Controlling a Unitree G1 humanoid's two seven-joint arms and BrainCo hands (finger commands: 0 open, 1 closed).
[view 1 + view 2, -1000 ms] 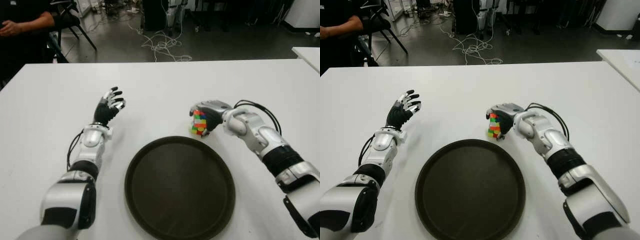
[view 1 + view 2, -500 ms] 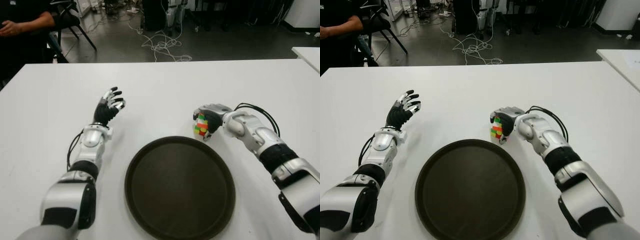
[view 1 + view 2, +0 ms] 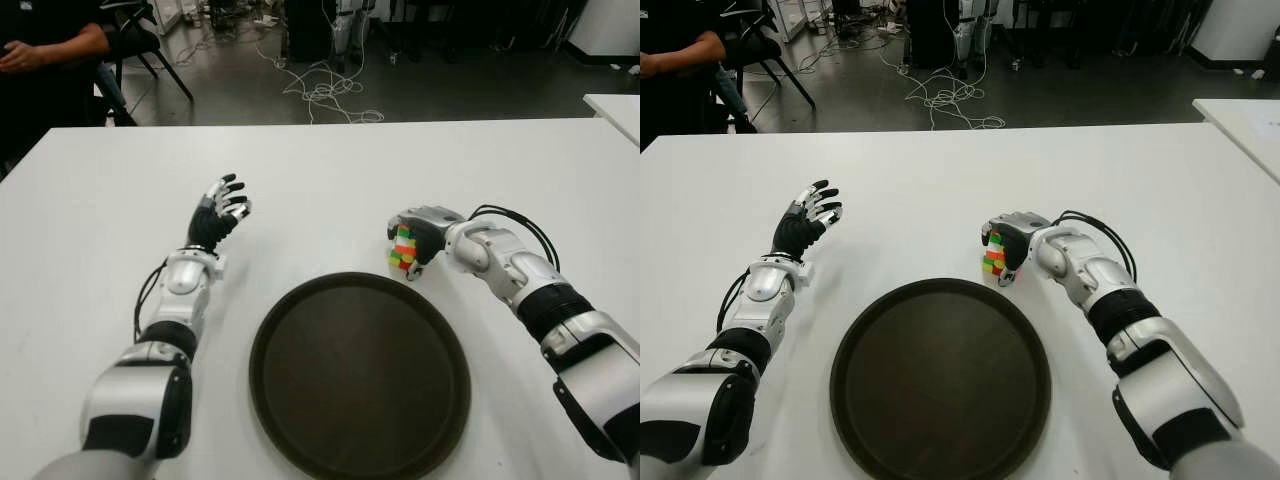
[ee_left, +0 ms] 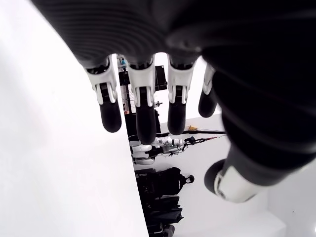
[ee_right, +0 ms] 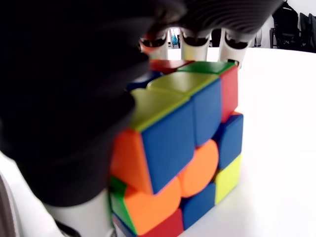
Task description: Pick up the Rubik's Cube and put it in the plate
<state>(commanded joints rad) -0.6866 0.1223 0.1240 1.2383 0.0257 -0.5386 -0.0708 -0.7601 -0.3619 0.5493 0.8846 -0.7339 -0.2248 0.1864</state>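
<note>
Barely shifted, right hand (image 3: 418, 236) grips multicoloured Rubik's Cube (image 3: 403, 248).

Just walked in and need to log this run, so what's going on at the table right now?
The robot's right hand is closed around a Rubik's Cube, holding it just beyond the far right rim of the round dark plate. The cube is not yet in the plate, which holds nothing. The left hand is idle, fingers spread, showing over the white table to the left of the plate.

Rubik's Cube (image 3: 403, 248) half behind right hand (image 3: 418, 235)
</note>
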